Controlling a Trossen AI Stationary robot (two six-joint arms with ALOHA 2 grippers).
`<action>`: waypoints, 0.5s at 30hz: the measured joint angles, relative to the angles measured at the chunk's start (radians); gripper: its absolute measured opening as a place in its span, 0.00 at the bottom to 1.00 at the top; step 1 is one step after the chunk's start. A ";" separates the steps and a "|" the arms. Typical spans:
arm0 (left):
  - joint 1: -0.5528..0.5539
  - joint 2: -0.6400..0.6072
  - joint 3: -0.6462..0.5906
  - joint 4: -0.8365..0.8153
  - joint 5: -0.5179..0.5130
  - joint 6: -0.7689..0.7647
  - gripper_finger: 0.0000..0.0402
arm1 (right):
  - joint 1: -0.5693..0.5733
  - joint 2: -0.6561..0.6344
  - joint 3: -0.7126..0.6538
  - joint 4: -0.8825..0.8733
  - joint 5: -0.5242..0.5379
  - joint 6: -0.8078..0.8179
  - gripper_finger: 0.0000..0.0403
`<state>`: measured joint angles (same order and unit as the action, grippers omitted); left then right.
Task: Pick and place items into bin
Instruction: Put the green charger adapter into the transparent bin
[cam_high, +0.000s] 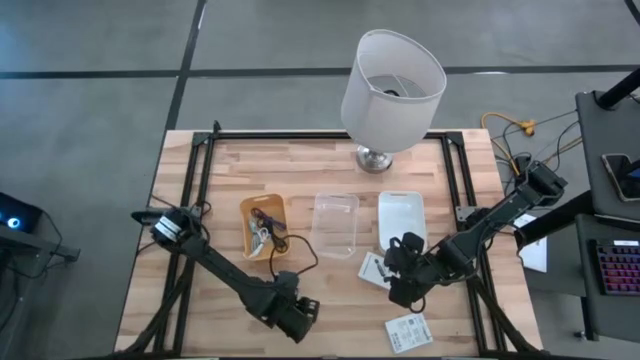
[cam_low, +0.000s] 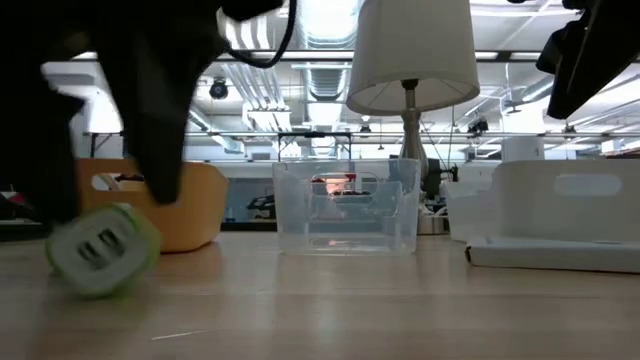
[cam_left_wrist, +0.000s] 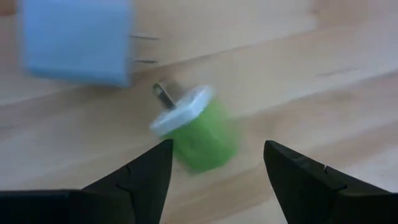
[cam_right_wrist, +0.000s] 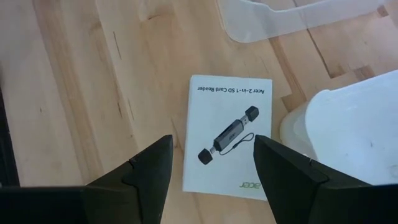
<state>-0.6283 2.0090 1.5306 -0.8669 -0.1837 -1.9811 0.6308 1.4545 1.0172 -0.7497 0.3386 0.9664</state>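
From above, you are looking at a wooden table with three bins in a row: an orange bin on the left, a clear bin in the middle and a white bin on the right. The orange bin is already holding some cables (so part of the job looks done). Your left gripper is sitting low at the near edge of the table. Your right gripper is hanging over a white card packet, just near of the white bin. Another white packet is lying nearer still, close to the edge. A big white lamp is standing at the far side; it is not one of the items.

From table height, you are seeing a green plug lying tilted on the wood, with the dark left arm right over it. The clear bin looks empty here.

In the left wrist view, your fingers are standing apart, one on each side of the green plug, not squeezing it yet. A pale-blue plug is lying just beside it.

In the right wrist view, your fingers are apart too, holding nothing, with the card packet lying flat right below them, beside the white bin.

I think you are still early on: both plugs and both packets are waiting to go in.
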 joint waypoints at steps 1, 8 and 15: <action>-0.003 0.005 -0.002 -0.010 0.017 -0.006 0.59 | 0.000 0.000 0.000 -0.001 0.000 0.001 0.52; -0.012 0.020 -0.002 -0.007 0.029 -0.027 0.59 | 0.000 0.000 -0.001 0.000 0.000 -0.001 0.52; -0.011 0.027 0.002 -0.006 0.025 -0.040 0.59 | 0.000 0.000 -0.001 -0.001 0.001 -0.009 0.52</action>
<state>-0.6395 2.0356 1.5323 -0.8730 -0.1588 -2.0214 0.6308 1.4545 1.0161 -0.7505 0.3391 0.9574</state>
